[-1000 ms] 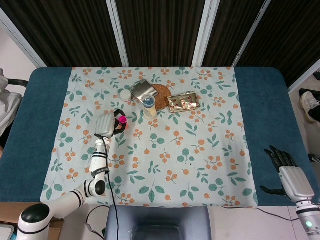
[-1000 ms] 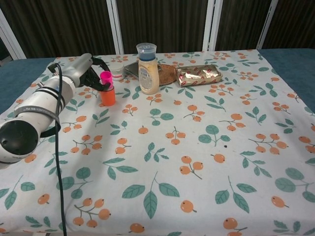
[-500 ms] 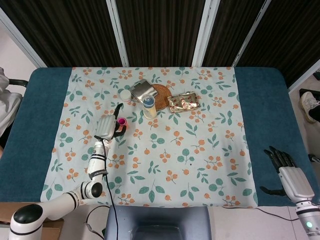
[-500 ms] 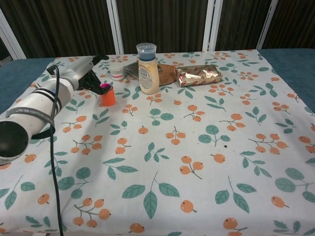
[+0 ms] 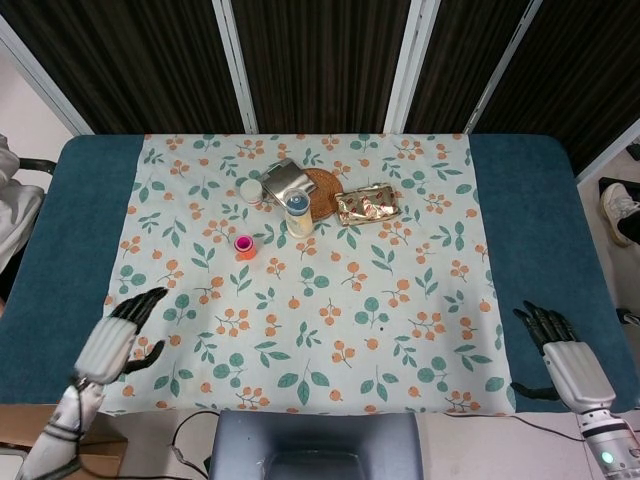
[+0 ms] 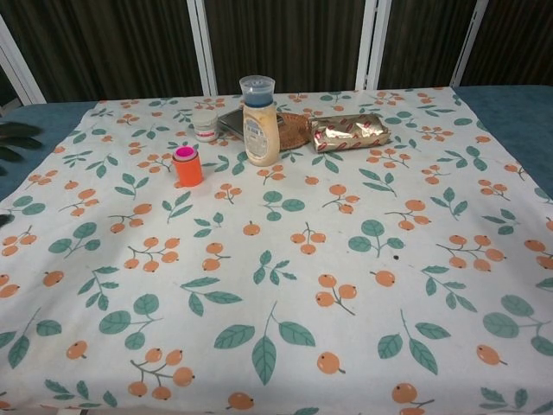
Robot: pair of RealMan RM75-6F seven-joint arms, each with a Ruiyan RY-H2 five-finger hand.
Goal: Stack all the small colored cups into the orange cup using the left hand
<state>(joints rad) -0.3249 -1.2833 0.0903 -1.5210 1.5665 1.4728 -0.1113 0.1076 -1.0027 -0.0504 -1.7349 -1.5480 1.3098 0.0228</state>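
Observation:
The orange cup (image 6: 187, 169) stands upright on the floral cloth, left of centre, with a pink cup (image 6: 184, 154) nested inside it; from above the stack shows as a pink ring (image 5: 243, 243). My left hand (image 5: 112, 340) hangs over the table's front left corner, fingers spread and holding nothing, well away from the cups; only its dark fingertips (image 6: 17, 143) reach into the left edge of the chest view. My right hand (image 5: 560, 355) rests open near the front right corner, seen only in the head view.
Behind the cups stand a small white jar (image 6: 205, 124), a beige bottle with a blue cap (image 6: 260, 121), a metal box (image 5: 287, 180) on a brown round mat (image 5: 324, 192) and a gold foil packet (image 6: 349, 131). Blue cloth (image 5: 60, 250) borders both sides.
My left hand let go of the pink cup, now seated in the orange cup, and drew back from the stack to the front left corner. The right hand barely moved.

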